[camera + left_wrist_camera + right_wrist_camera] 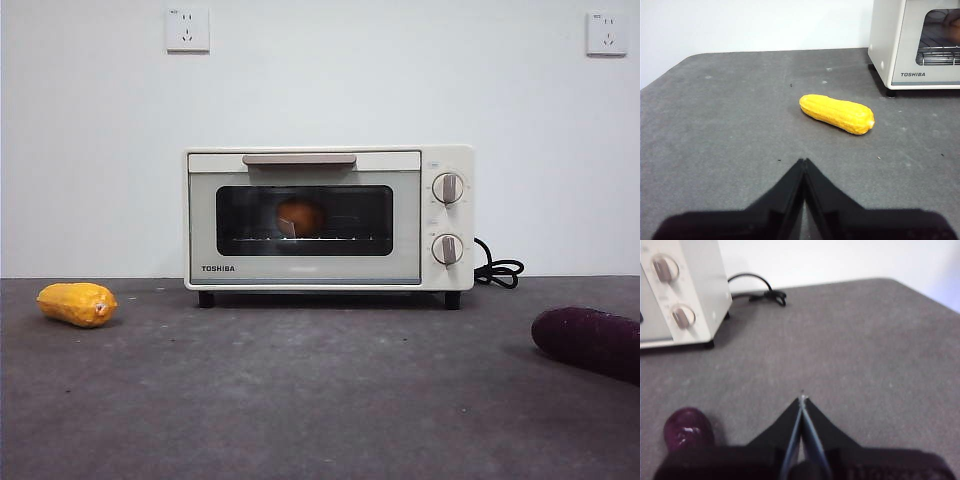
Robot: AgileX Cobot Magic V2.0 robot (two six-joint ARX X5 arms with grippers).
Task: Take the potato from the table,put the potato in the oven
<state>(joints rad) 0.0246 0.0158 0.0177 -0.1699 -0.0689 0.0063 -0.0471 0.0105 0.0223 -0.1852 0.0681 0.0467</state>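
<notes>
left hand (pixel 804 162): jaws pressed together, holding nothing | right hand (pixel 802 400): jaws pressed together, holding nothing | bench (pixel 320 400): 1 yellow ridged vegetable (pixel 837 113) just ahead of left hand; 1 purple vegetable (pixel 687 429) beside right hand | 1 oven (pixel 328 218) beyond both hands, door shut | 1 potato (pixel 300 217) on rack inside oven

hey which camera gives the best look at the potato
The front view: the potato sits on the rack behind the closed glass door of the oven, centred and whole. The left wrist view catches only a brownish sliver of it at the picture's edge. The right wrist view does not show it.
</notes>
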